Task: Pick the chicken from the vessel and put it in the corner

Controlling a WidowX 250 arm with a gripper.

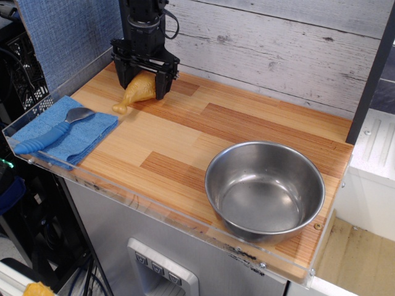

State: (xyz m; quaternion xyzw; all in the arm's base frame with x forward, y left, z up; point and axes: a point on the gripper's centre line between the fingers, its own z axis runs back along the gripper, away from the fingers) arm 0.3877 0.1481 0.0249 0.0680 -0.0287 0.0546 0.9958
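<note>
- Chicken (139,90) sits clamped in my fingers (143,86) at the table's (247,126) far left corner, bone tip touching wood.
- Vessel (265,191) is empty; I judge placing is underway.
- Next: open, lift clear.

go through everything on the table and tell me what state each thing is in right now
chicken: gripped at its plump end, bone tip on the wood.
tool: shut on the chicken, low by the back corner.
vessel: upright, empty.
blue cloth: folded flat.
spoon: lying on the cloth.
</note>
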